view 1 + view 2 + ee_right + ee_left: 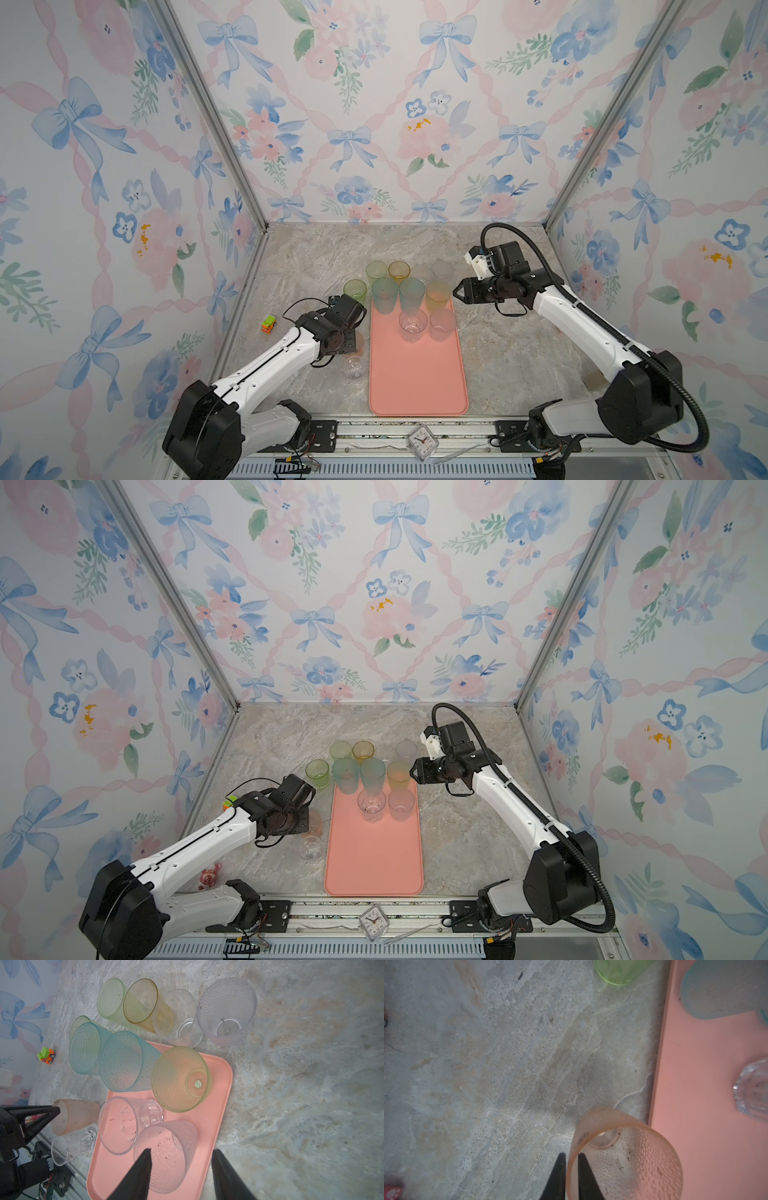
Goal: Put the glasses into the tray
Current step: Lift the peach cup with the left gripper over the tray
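Marble-look table (pixel 519 357), floral walls on three sides. Tray (pixel 417 374) lies lengthwise at centre.

Five glasses (pixel 372 776) stand at its far end: two teal tumblers (pixel 385 294), yellow tumbler (pixel 437 295), clear tumbler (pixel 412 325), frosted tumbler (pixel 442 324). Four more stand in a row on the table behind the tray. Green tumbler (pixel 355 290) stands off its far left corner.

Left gripper (pixel 572 1158): fingers closing on the rim of the orange tumbler (pixel 633 1157), one inside, one outside. The tumbler is just left of the tray's edge, off it. Short clear tumbler (pixel 354 366) stands just beside it, on the table.

Right gripper (pixel 454 292): fingers parted, empty, near the yellow tumbler at the tray's far right corner.

Toy truck (pixel 268 324) sits near the left wall.
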